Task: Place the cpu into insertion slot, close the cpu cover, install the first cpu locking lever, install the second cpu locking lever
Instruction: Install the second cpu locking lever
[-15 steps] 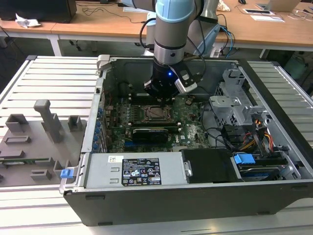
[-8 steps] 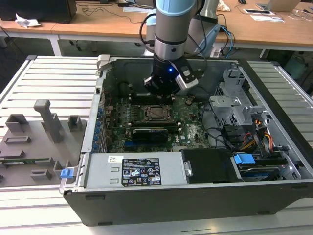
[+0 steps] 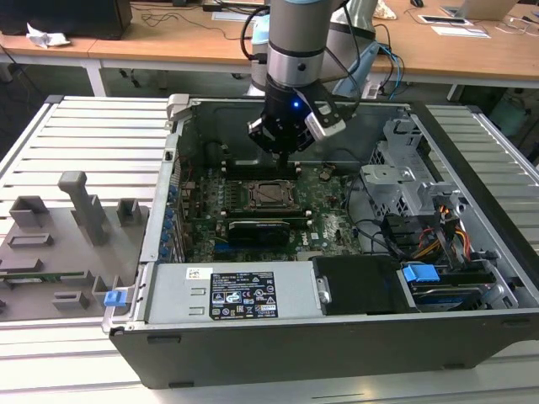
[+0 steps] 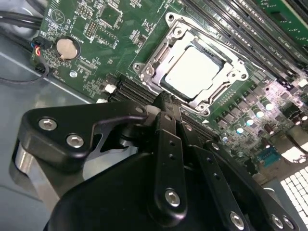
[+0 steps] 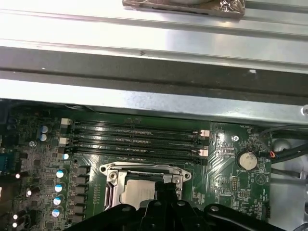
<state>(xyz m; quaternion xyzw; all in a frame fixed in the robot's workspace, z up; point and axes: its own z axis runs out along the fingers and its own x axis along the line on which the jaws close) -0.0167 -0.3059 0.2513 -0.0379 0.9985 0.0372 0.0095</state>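
**Gripper hovers at socket edge with chip seated and cover down**

The gripper (image 4: 163, 103) hangs just above the far edge of the slot (image 4: 195, 72), its black fingers (image 4: 166, 144) drawn together into a single narrow tip with nothing between them. Right beside that tip the cpu (image 4: 192, 72) lies flat inside the slot, its pale metal top showing through the window of the cover (image 4: 156, 57), which sits down around the chip instead of standing up. On this evidence the first two steps look done and the work now concerns the locking levers; whether either lever is already latched cannot be told.

Doing that well appears to call for a narrow, closed tip pressed on the thin wire lever alone, kept off the chip's top and the cover's frame, and pushed down and sideways until it catches under its hook.

Around the tip, space is tight. Long memory slots (image 5: 137, 139) run just beyond the socket, with rows of capacitors (image 5: 60, 185) to one side and a coin battery (image 5: 248, 159) to the other. Farther out, the case wall (image 5: 154, 53) rises close behind the board. In the exterior view the arm reaches down into the open case (image 3: 168, 295), with a drive cage (image 3: 404, 168) and cables (image 3: 421, 240) well off toward the exterior view's right, clear of the work.
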